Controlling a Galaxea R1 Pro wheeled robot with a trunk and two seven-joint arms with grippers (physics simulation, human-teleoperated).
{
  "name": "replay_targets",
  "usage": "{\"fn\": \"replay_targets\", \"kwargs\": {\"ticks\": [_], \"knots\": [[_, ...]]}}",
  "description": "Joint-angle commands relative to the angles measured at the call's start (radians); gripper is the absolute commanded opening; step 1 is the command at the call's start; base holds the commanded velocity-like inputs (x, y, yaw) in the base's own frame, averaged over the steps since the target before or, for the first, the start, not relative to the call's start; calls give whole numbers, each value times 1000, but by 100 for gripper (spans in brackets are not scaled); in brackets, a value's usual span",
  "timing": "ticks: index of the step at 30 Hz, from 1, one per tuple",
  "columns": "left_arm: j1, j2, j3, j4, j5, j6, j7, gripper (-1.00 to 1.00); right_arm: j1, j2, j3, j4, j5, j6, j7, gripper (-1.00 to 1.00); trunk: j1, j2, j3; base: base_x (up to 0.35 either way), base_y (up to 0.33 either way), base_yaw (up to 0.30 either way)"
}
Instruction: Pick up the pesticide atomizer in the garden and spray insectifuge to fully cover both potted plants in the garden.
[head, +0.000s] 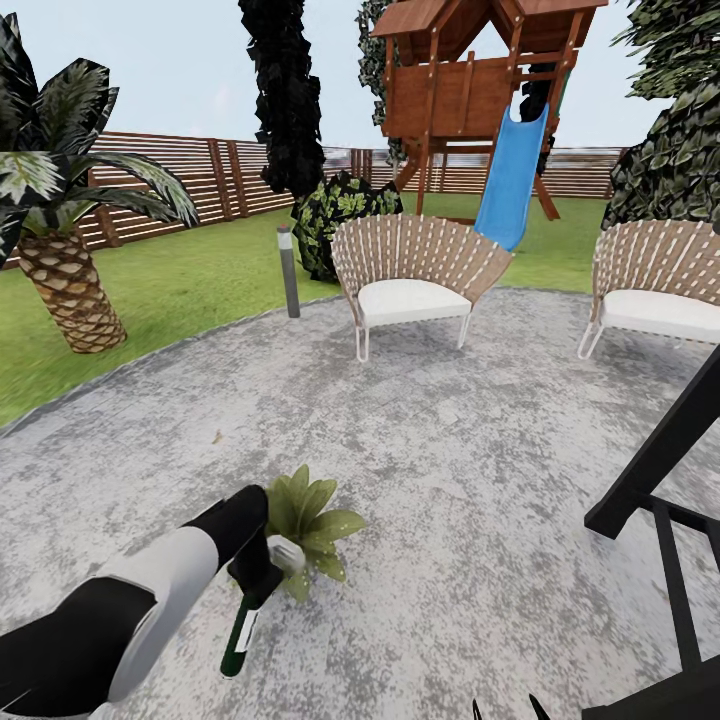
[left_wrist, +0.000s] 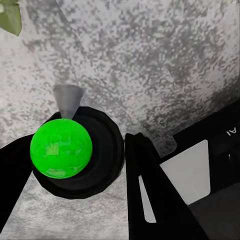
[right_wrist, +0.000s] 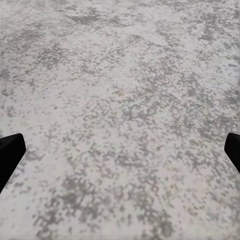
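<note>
Pesticide atomizer (head: 243, 622) — slim, dark green — in left fingers' (left_wrist: 150, 190) grip beside spiky potted plant (head: 310, 522); right fingers (right_wrist: 11, 155) spread.

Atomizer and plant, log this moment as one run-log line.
left end effector: shut on atomizer | atomizer: head beside plant | plant: on patio | right end effector: open, above patio

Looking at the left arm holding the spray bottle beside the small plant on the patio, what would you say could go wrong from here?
1. The pesticide atomizer hangs bottom-down beside the potted plant; its nozzle may not face the leaves, so spray could land on the patio.
2. The left gripper sits very near the leaves and might knock them.
3. The black frame on the right could obstruct repositioning.
</note>
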Motion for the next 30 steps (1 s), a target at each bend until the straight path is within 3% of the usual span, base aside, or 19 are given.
{"fn": "replay_targets", "kwargs": {"ticks": [1,10,22,30], "knots": [[-5,-1,2,-4,-11,6,-10,-100,-1,0,-1,1,11,-2,-10,100,0,0,-1,0,0,0],[-51,-6,6,-6,-7,12,-13,-100,-1,0,-1,1,11,-2,-10,100,0,0,-1,0,2,0],[-53,38,6,-5,-13,11,-13,-100,-1,0,-1,1,11,-3,-10,100,0,0,-1,0,102,0],[-90,25,4,-19,-15,12,-13,-100,-1,0,-1,0,11,-3,-10,100,0,0,-1,0,0,0]]}}
